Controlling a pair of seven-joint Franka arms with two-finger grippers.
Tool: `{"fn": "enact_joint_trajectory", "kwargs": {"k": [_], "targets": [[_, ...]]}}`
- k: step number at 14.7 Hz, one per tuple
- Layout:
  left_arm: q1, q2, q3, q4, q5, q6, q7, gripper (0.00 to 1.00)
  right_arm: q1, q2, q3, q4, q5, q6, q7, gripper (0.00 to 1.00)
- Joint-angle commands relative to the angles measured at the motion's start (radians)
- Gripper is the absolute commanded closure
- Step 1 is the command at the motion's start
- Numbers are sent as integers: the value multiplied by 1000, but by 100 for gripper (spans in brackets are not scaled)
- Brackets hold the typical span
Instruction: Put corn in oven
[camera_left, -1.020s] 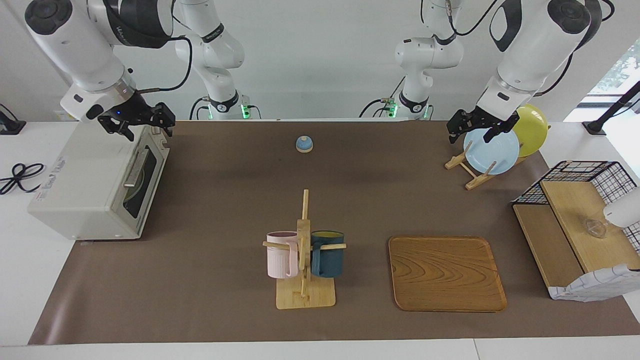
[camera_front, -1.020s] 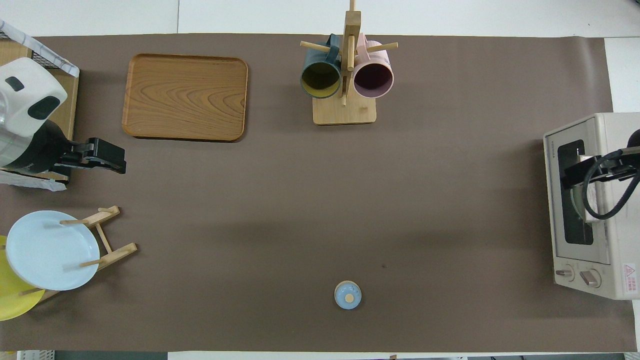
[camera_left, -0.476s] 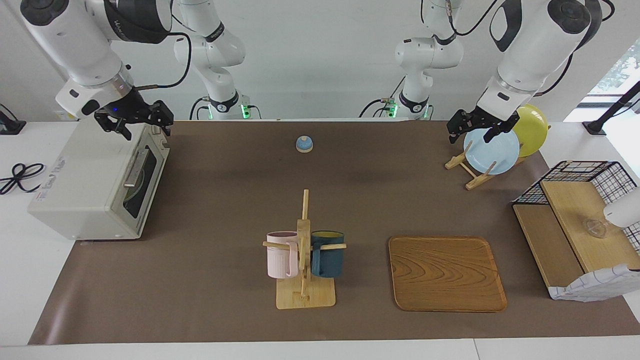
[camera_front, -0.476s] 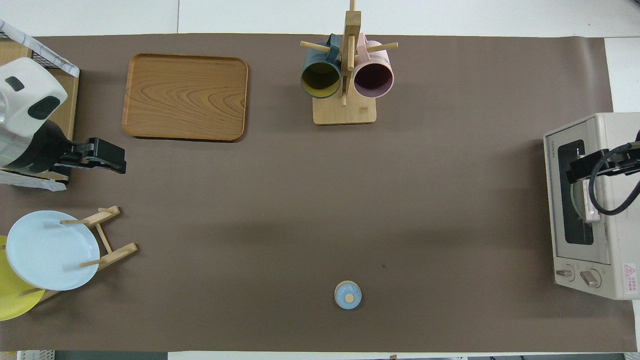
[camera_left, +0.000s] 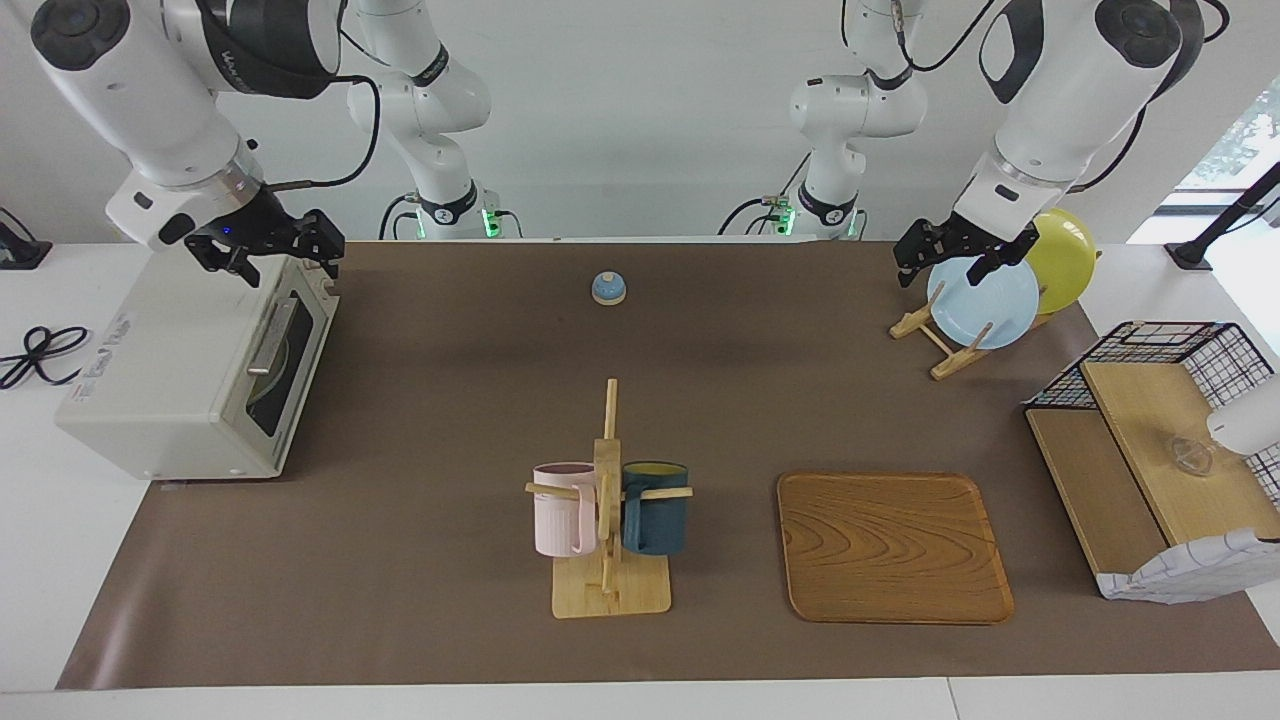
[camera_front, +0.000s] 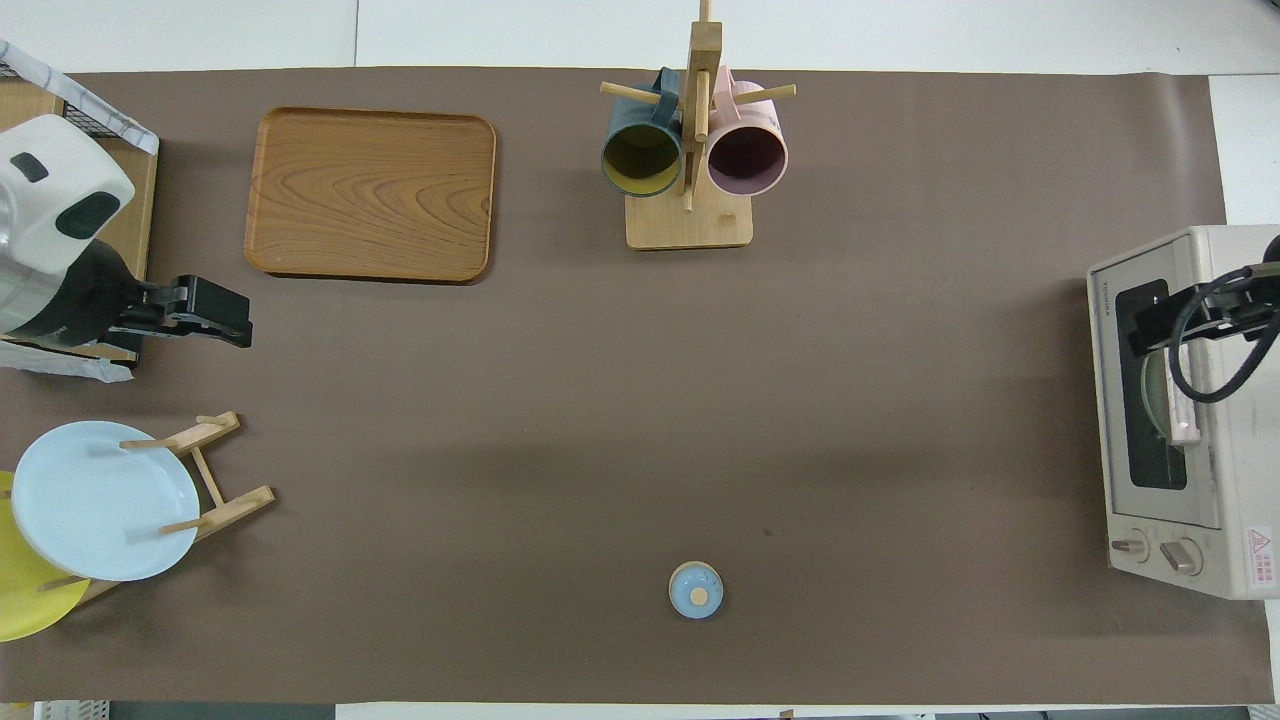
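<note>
The off-white oven (camera_left: 170, 370) stands at the right arm's end of the table, and it also shows in the overhead view (camera_front: 1185, 420). Its glass door (camera_left: 285, 345) is shut, with the bar handle across it. No corn shows in either view. A pale round shape shows dimly through the door glass. My right gripper (camera_left: 328, 247) hangs over the oven's top edge above the door, and in the overhead view (camera_front: 1140, 335) it lies over the window. My left gripper (camera_left: 905, 265) waits in the air by the plate rack, and it shows in the overhead view (camera_front: 240, 328) too.
A rack (camera_left: 950, 340) holds a blue plate (camera_left: 985, 300) and a yellow plate (camera_left: 1065, 255). A mug tree (camera_left: 608, 520) carries a pink and a dark blue mug. A wooden tray (camera_left: 890, 545), a wire basket (camera_left: 1150, 345) and a small blue lid (camera_left: 608, 288) also stand on the mat.
My right gripper has risen a little and drawn back over the oven's top. The oven door stays shut. The left arm has not moved.
</note>
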Motion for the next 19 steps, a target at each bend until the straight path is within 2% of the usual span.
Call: {"fn": "enact_joint_trajectory", "kwargs": {"k": [1,11,15,19], "targets": [[11,-22,-7,-17,19,-2,6,0,-6,11,-7,25,12,-9,12,0],[11,-22,-7,-17,19,-2,6,0,-28,6,-4,37,16,14,17,0],[11,-22,-7,-17,19,-2,6,0,-35,5,-5,39,39,15,98,0],[11,-22,-7,-17,19,0,6,0,-28,13,-4,69,34,-31,103,0]]}}
